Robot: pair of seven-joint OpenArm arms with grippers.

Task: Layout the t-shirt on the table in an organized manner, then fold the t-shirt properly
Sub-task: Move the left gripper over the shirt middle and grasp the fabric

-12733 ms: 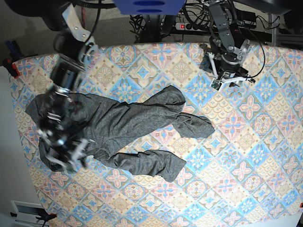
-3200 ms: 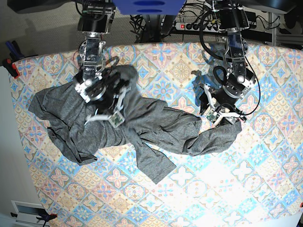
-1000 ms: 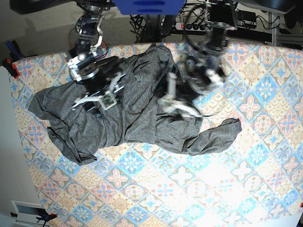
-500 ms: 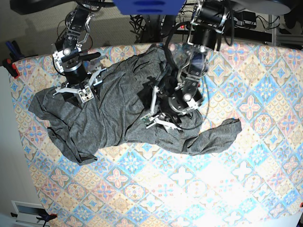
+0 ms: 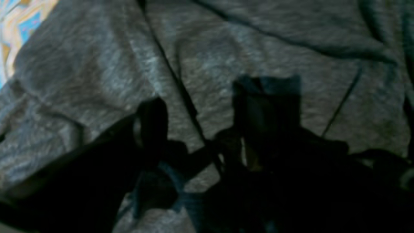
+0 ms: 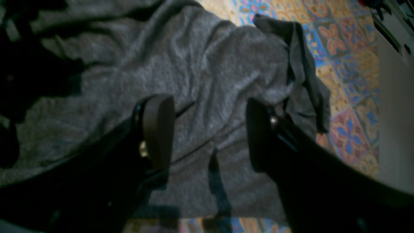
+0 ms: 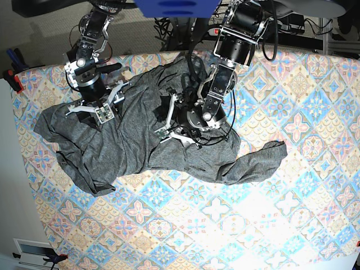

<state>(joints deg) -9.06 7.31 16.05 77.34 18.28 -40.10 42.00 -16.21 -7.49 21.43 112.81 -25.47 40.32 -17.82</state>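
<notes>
Base view, from overhead: the t-shirt, dark heather-grey and much wrinkled, lies spread but crumpled across the far-left half of the worktop, whose cloth carries a pastel diamond pattern of blue, pink and cream. One part of the garment reaches the far edge of the worktop near the middle, another trails out toward the right as a narrow lobe, and the left portion ends in a rumpled fold near the worktop's left edge. The near and right parts of the cloth pattern lie uncovered.

The right hand sits over the upper left of the t-shirt, its two white-tipped fingers spread wide apart and pointing down at the fabric. The left hand sits over the middle of the garment, likewise with fingers splayed; from this view it cannot be told whether the fingertips touch the cloth.

Right wrist view: both fingers of the right hand stand well apart, with bare wrinkled grey fabric showing between them and nothing gripped. A folded sleeve or edge of the t-shirt lies toward the upper right, beside patterned worktop.

Left wrist view, dark and blurred: the left hand shows two dark fingers set apart above creased grey fabric, no cloth pinched between them. A sliver of the patterned worktop shows at the upper left corner.
</notes>
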